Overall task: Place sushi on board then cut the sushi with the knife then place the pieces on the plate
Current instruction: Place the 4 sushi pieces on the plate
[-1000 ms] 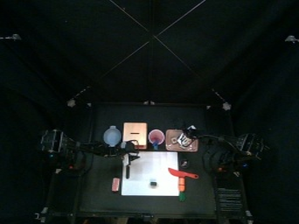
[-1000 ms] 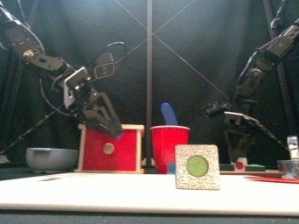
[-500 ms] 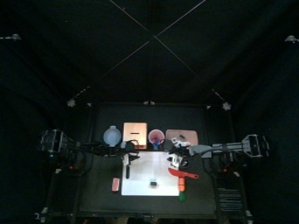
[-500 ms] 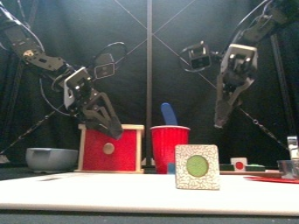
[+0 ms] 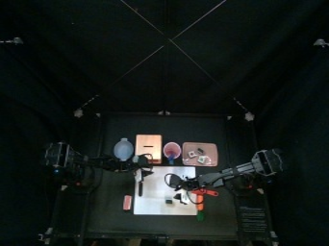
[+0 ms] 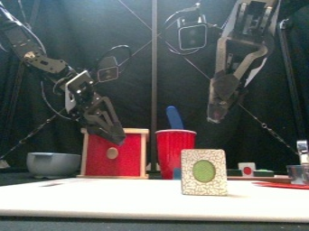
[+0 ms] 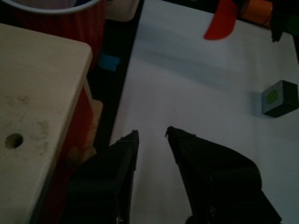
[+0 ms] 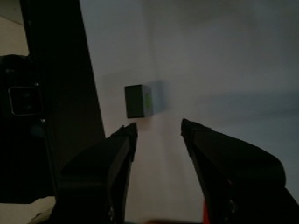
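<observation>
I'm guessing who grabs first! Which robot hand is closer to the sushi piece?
Right. The right gripper hangs above the sushi piece; the left gripper is farther off, by the wooden box.

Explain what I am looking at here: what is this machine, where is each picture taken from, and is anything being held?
This is a robot with two black arms at a table. One picture looks down from above, one looks level from the table's front edge, and two come from cameras on the wrists. A toy sushi piece stands on the white cutting board, with a red knife nearby. Behind are a wooden box, red cup, bowl and pink tray. The left fingers and right fingers are open, holding nothing.
</observation>
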